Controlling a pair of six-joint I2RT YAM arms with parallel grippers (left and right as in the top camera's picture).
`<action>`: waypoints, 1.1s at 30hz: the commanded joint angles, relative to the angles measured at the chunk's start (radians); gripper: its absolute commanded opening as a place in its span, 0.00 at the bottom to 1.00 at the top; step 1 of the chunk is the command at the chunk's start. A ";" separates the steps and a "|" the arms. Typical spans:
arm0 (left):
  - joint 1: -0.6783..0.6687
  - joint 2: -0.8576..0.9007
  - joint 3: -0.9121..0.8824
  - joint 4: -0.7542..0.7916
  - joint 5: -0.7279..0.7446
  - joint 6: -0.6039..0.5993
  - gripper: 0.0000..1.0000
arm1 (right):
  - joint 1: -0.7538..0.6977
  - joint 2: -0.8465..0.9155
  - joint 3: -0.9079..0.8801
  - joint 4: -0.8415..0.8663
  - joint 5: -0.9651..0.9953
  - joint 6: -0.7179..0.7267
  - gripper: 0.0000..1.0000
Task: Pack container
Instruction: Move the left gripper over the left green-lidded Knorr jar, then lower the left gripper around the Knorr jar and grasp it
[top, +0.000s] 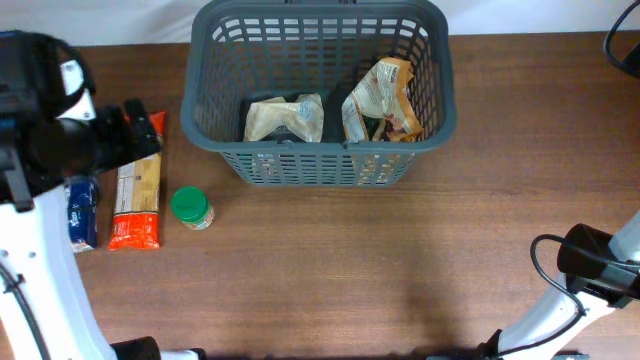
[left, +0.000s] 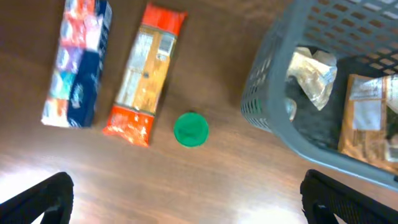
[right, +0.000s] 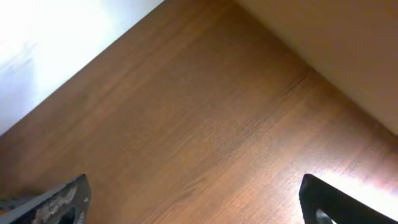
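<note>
The dark grey lattice basket (top: 214, 130) stands at the back middle of the table and holds a pale crumpled bag (top: 285, 118) and a brown snack bag (top: 382, 100). It shows at the right of the left wrist view (left: 267, 93). On the table left of it lie a green-lidded jar (top: 190, 207), an orange pasta packet (top: 137, 190) and a blue-and-white pack (top: 82, 212). My left gripper (left: 186, 199) is open and empty, high above the jar (left: 191, 129) and packets. My right gripper (right: 196, 199) is open and empty over bare wood at the table's right.
The pasta packet (left: 144, 74) and the blue pack (left: 78, 62) lie side by side in the left wrist view. The right arm's base and cable (top: 590, 262) sit at the front right. The table's edge runs across the right wrist view's upper right (right: 323, 68).
</note>
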 joint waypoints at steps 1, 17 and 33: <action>0.055 0.000 -0.074 -0.003 0.087 0.059 0.99 | -0.006 -0.013 -0.005 -0.006 0.033 -0.002 0.99; 0.063 0.000 -0.650 0.306 0.117 0.188 0.99 | -0.006 -0.013 -0.005 -0.006 0.033 -0.002 0.99; 0.063 0.038 -0.888 0.518 0.117 0.203 0.99 | -0.006 -0.013 -0.005 -0.006 0.033 -0.002 0.99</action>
